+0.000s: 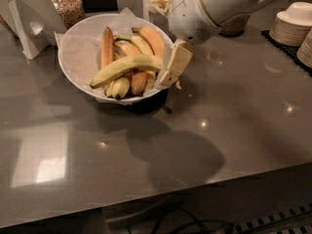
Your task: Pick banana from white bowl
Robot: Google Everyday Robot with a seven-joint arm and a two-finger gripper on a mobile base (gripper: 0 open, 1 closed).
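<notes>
The tool (172, 68) hangs at the white bowl (70, 65) right rim, over the banana (126, 65) end; it is fully open.

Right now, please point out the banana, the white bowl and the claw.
banana (127, 65): camera view, middle of its curved body.
white bowl (73, 53): camera view, bare left wall.
claw (165, 81): camera view, its tip, at the bowl's right rim.

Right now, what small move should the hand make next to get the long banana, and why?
Probably ease the hand inward over the middle of the banana: it hangs at the rim of the white bowl, by one end of the banana, which lies atop the other bananas.
</notes>
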